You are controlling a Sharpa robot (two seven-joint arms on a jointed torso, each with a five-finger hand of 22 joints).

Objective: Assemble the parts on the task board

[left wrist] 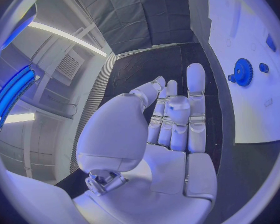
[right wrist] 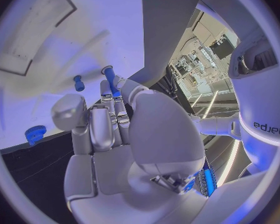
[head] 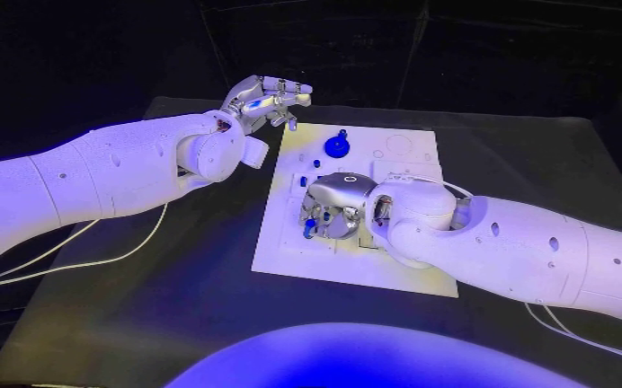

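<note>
Currently: board assembly partly done, right robot hand at work.
Table [head: 155,316]: black, carries everything. Task board [head: 357,267]: white plate at the table's middle. Right robot hand [head: 334,204]: over the board's middle, fingers curled round a blue peg [right wrist: 110,79], which hangs tip-down above the board. Left robot hand [head: 266,101]: raised just off the board's far left corner, fingers apart, holding nothing. Blue gear [head: 337,146]: seated on the board's far part, apparently placed. Small blue knob [left wrist: 263,67]: beside the gear. Short blue peg [right wrist: 78,83]: upright on the board. Judgement: several pieces look set; the held peg is not yet let go.
</note>
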